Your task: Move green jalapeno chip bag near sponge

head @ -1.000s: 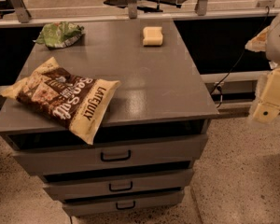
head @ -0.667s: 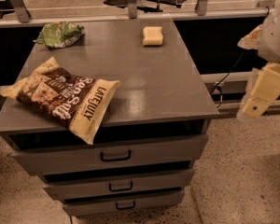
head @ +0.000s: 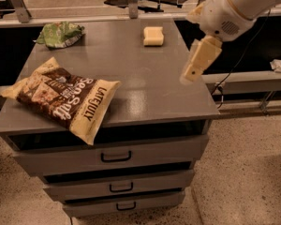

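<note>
- My green bag [head: 60, 34] lies flat at the 11 o'clock corner of the cabinet top [head: 145, 88]. Its long axis runs about 9 to 3 o'clock, one end pointing toward the sponge [head: 153, 35].
- The sponge sits at about 1 o'clock near the far edge, well apart from the green bag, with bare top between them.
- My gripper [head: 193, 69] hangs over the top's right edge at about 3 o'clock, tilted down toward 7 o'clock and holding nothing. It is spread wide open.
- A second ago the gripper was off to the right, clear of the cabinet; it has since swung in level. Both bags and the sponge have not moved.
- The green bag is crumpled foil with pale markings. The sponge is a pale yellow block with rounded edges. The top is smooth grey with a dull sheen.
- The Late July bag [head: 65, 97], brown and cream, lies at 8 o'clock, one corner overhanging the front edge above the drawers [head: 117, 156].
</note>
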You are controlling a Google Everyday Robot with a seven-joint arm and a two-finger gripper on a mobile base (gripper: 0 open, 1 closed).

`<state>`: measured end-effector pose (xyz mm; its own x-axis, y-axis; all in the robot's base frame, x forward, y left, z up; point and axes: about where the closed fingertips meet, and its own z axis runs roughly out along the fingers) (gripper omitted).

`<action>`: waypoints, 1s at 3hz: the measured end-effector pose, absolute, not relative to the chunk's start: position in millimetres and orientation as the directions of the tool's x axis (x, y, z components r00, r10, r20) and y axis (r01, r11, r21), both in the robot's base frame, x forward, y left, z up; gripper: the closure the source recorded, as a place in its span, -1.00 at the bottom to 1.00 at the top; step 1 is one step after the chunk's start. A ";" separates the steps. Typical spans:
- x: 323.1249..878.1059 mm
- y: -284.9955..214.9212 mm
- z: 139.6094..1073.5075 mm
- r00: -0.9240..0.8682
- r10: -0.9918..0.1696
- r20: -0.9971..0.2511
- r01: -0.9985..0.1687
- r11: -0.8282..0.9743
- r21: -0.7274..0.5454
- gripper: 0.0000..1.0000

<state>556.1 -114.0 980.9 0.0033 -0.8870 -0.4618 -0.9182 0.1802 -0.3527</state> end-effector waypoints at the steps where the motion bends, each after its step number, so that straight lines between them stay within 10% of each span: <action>1: 612.2 -49.3 1002.6 0.112 -0.827 -0.551 -0.909 0.138 -0.392 -1.00; 3: 635.5 -34.0 994.8 0.123 -0.827 -0.549 -0.903 0.136 -0.407 -1.00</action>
